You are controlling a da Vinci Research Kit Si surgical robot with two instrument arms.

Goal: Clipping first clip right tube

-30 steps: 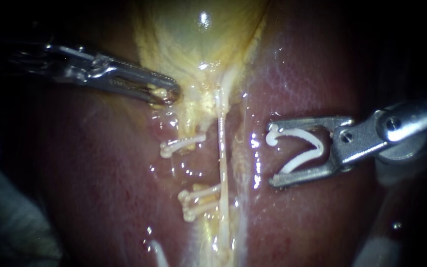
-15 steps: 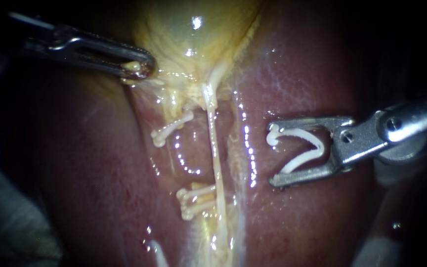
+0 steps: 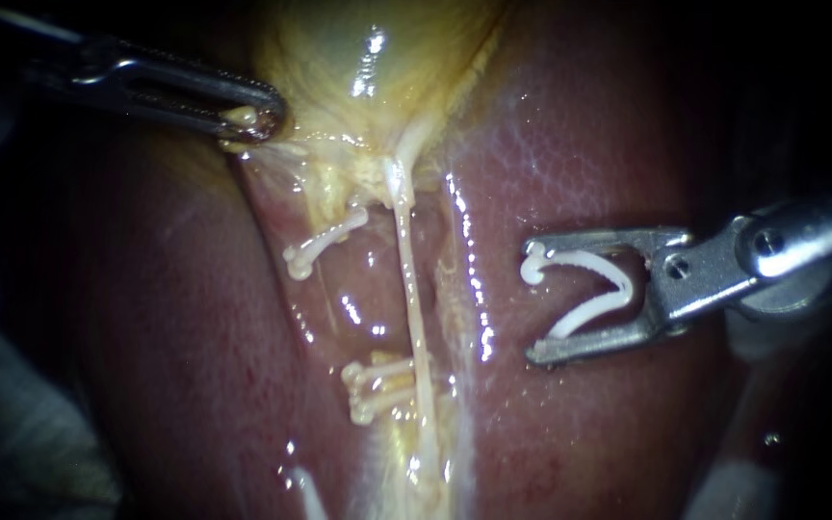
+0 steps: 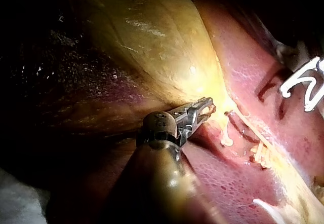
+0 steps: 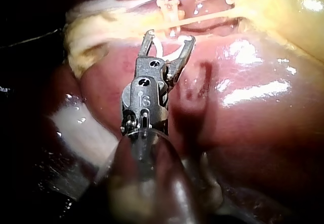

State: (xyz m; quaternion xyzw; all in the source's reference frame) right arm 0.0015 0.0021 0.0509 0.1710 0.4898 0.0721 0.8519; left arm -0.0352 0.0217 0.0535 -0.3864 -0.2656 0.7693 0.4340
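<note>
A thin pale tube, the right tube (image 3: 412, 289), runs down from the yellow gallbladder (image 3: 377, 58) over the liver (image 3: 175, 318). Left of it sit one white clip (image 3: 325, 246) and, lower, two clips (image 3: 377, 380) close together. My left instrument (image 3: 252, 120) is shut on gallbladder tissue at the neck and holds it taut, as the left wrist view also shows (image 4: 205, 110). My right instrument (image 3: 532, 300) stands right of the tube, apart from it; its wide jaws hold an open white clip (image 3: 585, 289). The right wrist view shows these jaws (image 5: 167, 39) just short of the tube (image 5: 212, 15).
Liver (image 3: 609, 144) lies on both sides of the tube, wet and shiny. White gauze (image 5: 86, 133) lies at the left edge, below the left instrument. A pale strip of tissue (image 3: 305, 486) shows at the lower edge of the endoscope view.
My left instrument has moved up and to the left with the gallbladder tissue in its jaws, stretching the tube and tilting the upper clip. My right instrument has stayed still.
</note>
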